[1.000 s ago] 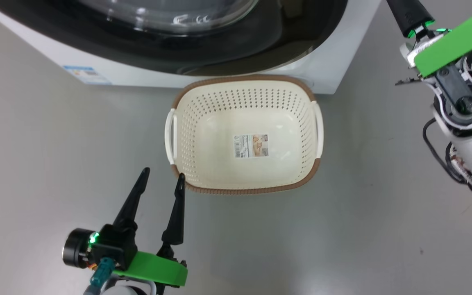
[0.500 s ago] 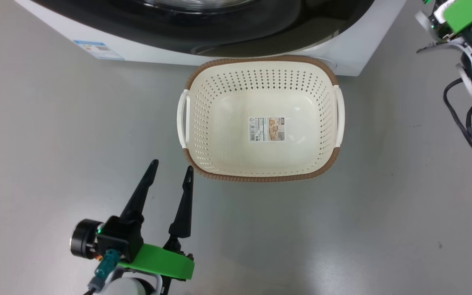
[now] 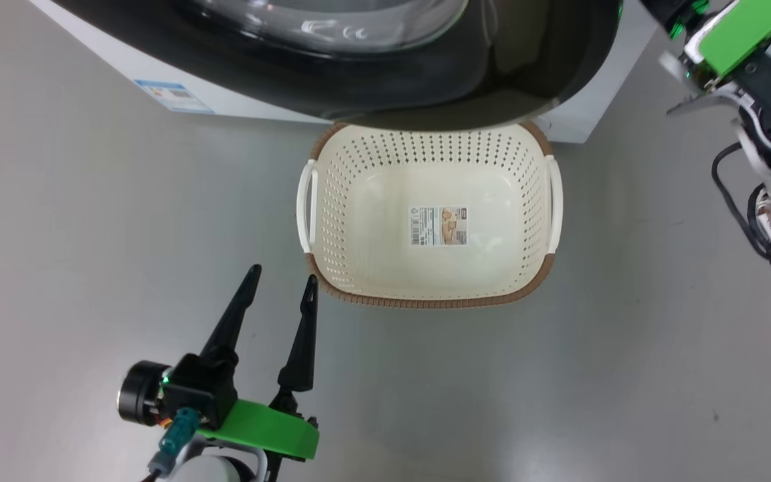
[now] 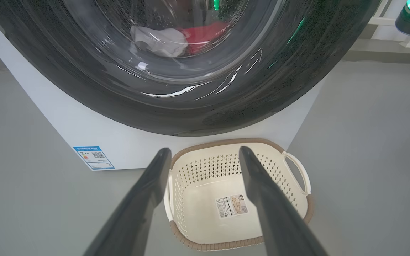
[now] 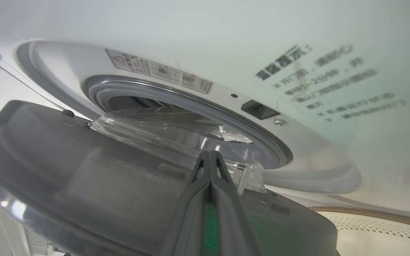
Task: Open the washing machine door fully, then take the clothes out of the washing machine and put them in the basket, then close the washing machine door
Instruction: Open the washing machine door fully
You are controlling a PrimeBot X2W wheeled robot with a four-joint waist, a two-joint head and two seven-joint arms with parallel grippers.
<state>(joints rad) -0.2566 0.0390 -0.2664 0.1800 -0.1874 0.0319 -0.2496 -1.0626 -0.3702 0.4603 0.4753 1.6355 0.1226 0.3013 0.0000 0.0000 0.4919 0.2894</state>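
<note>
Progress at the washing machine door (image 3: 466,80): its glossy black rim now overhangs the brown woven-look edge of the perforated cream basket (image 3: 425,302), which showed whole a second ago. The right gripper (image 5: 210,156), jaws pressed shut and empty, lies against the door's inner face. The left gripper (image 3: 282,274) hovers with jaws wide, holding nothing. The red and white clothes (image 4: 176,41) lie behind the bulging glass.

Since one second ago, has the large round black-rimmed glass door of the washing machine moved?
Yes. The door has swung outward: its black rim now covers the far edge of the cream perforated basket.
</note>
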